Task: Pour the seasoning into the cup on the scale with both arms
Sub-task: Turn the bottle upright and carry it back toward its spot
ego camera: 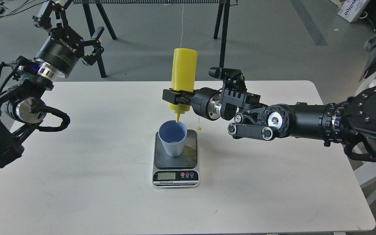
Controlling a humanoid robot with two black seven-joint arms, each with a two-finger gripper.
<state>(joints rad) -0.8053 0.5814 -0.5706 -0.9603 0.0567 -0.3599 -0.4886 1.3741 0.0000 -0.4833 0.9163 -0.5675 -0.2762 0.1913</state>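
Observation:
The yellow seasoning bottle (184, 70) hangs upside down, nozzle pointing down just above the far rim of the cup (172, 138). Its small tethered cap (199, 128) dangles beside it. My right gripper (176, 97) is shut on the bottle near its neck. The light blue-grey cup stands upright on the dark plate of the scale (176, 160) at mid table. My left gripper (67, 23) is raised above the table's far left corner, fingers spread open and empty, far from the cup.
The white table (273, 182) carries only the scale and cup. Black tripod legs (222, 26) and a thin hanging cord (182, 23) stand behind the far edge. A chair (375, 42) and a cardboard box (351, 9) are at the far right.

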